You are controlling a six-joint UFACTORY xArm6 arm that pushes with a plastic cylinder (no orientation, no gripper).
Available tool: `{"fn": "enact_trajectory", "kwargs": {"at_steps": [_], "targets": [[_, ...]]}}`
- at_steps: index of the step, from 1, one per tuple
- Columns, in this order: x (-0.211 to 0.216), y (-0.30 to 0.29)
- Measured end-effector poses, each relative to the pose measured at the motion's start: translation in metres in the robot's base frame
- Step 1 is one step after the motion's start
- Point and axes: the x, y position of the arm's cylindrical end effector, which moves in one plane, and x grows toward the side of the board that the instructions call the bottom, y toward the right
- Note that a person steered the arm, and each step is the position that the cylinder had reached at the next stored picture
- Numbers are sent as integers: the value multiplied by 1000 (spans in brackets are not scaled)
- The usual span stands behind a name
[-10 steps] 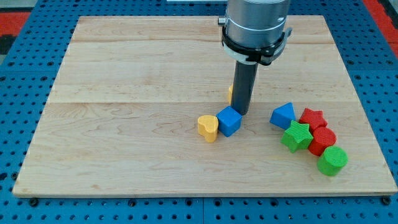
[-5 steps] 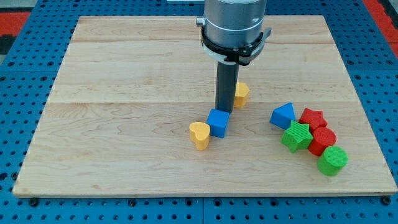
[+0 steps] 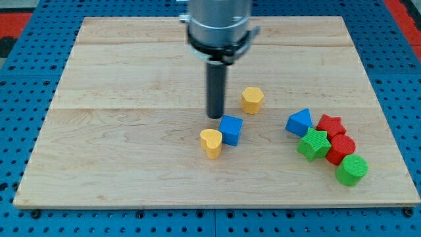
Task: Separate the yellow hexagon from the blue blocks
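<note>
Shifted left: my tip (image 3: 215,116) | beside blue cube (image 3: 231,130) | yellow hexagon (image 3: 252,99) apart

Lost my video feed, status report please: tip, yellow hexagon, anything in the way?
My tip just above-left of blue cube. Yellow hexagon block stands apart, right of rod. Yellow heart block touches blue cube. Blue triangular block farther right.

wooden board (image 3: 131,164), blue pegboard surround (image 3: 26,79)
</note>
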Motion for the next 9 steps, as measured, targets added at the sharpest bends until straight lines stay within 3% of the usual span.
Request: {"fn": "enact_trajectory", "kwargs": {"at_steps": [1,5,6,7,8,9], "targets": [[-16,-29],[-16,-26],[-46,-23],[-99,31],[-102,137],[-76,215]]}}
